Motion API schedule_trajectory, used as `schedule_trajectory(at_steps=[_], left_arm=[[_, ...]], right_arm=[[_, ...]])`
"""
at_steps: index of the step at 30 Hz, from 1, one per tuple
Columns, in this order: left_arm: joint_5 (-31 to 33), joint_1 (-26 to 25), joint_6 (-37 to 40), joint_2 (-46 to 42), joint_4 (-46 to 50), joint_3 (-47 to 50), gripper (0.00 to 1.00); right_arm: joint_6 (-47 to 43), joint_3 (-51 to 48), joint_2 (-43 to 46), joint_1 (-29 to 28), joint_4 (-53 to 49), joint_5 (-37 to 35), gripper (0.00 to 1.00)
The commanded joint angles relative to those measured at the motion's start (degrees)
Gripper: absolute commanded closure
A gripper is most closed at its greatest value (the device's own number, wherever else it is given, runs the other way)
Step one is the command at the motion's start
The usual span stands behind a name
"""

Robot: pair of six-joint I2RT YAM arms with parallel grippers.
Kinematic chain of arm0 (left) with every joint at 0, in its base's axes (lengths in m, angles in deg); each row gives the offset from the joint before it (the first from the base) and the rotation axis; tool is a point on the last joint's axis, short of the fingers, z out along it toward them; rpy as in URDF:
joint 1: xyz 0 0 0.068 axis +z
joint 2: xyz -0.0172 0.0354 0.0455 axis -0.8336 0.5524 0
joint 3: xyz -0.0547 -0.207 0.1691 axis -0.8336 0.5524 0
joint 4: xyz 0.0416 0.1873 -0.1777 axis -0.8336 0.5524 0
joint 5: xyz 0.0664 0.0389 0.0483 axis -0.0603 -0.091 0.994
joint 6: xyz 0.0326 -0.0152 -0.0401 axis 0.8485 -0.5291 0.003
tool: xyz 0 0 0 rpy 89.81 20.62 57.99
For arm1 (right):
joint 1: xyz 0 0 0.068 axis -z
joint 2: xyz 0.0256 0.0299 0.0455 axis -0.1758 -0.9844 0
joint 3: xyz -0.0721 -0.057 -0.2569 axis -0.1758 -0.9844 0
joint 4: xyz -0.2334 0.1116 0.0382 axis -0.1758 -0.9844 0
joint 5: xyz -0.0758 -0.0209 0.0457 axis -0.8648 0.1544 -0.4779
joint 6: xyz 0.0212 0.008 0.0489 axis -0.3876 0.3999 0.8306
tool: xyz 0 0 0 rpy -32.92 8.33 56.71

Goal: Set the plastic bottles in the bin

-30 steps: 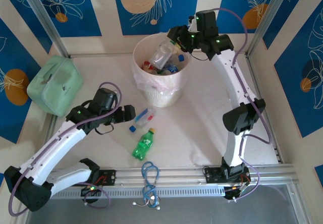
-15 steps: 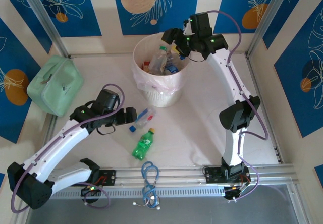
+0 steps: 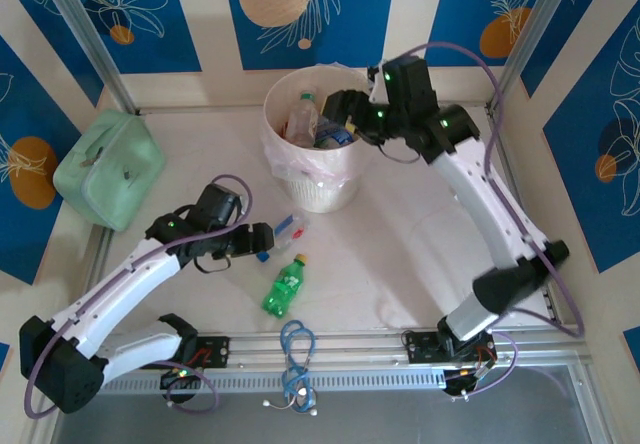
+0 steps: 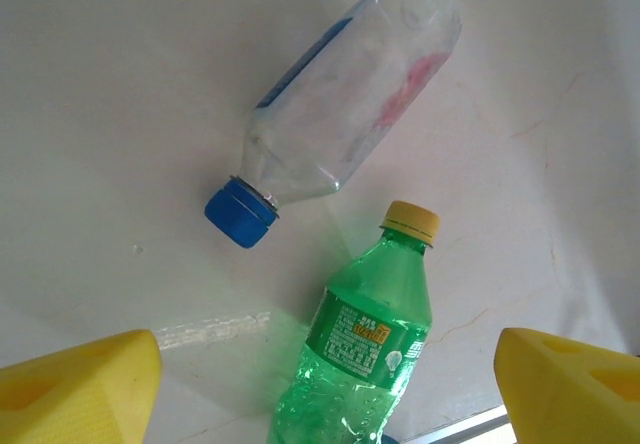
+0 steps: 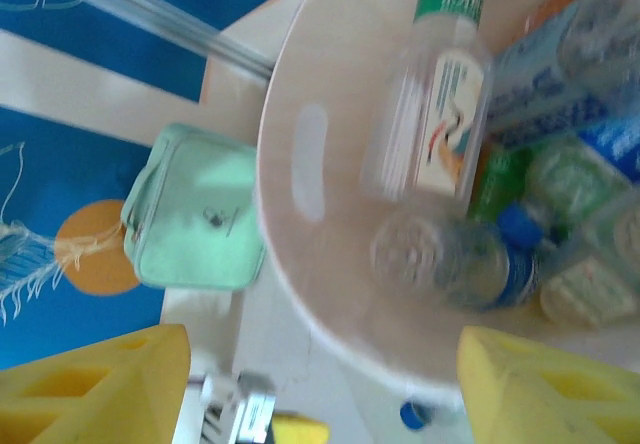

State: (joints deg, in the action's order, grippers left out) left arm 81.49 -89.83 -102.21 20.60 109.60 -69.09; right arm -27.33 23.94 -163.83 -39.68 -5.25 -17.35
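The cream-pink bin (image 3: pixel 318 186) stands at the back middle of the table, holding several plastic bottles (image 3: pixel 300 119). My right gripper (image 3: pixel 342 107) hangs open over its right rim, nothing between its yellow fingers (image 5: pixel 95 384). Inside the bin (image 5: pixel 300 154) lie a white-labelled bottle with a green cap (image 5: pixel 440 94) and a clear one with a blue label (image 5: pixel 455 259). On the table a clear bottle with a blue cap (image 3: pixel 285 232) and a green bottle (image 3: pixel 284 284) lie side by side. My left gripper (image 3: pixel 266 236) is open just left of them. The green bottle (image 4: pixel 368 339) lies below the open fingertips (image 4: pixel 80 389).
A mint-green soft case (image 3: pixel 108 169) sits at the left edge of the table. A coiled blue cable (image 3: pixel 297 349) lies over the front rail. Metal frame posts and blue patterned walls enclose the table on three sides.
My right gripper has let go of a clear bottle, which dropped into the bin, and its arm swung outward to the right. The left gripper edged closer to the two bottles on the table.
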Motion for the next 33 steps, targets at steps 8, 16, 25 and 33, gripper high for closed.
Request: schedule_trajectory(at_steps=[8, 16, 25, 33], left_arm=[[-1.24, -9.57, 1.38, 5.12, -1.54, 2.21, 0.06], [0.83, -15.44, 4.71, 13.17, -0.70, 0.77, 0.09], [1.22, -19.32, 6.56, 17.89, -0.04, -0.15, 0.08], [2.00, -20.07, 6.57, 22.08, -1.13, -0.56, 0.12]], right_arm=[[3.35, -22.11, 21.28, -2.78, 1.46, -6.06, 0.25], [7.44, -32.63, 29.83, -4.27, 1.04, -6.83, 0.25], [8.31, -35.72, 32.11, -4.36, -0.20, -6.51, 0.25], [9.29, -37.73, 33.43, -4.28, -0.62, -6.48, 0.25]])
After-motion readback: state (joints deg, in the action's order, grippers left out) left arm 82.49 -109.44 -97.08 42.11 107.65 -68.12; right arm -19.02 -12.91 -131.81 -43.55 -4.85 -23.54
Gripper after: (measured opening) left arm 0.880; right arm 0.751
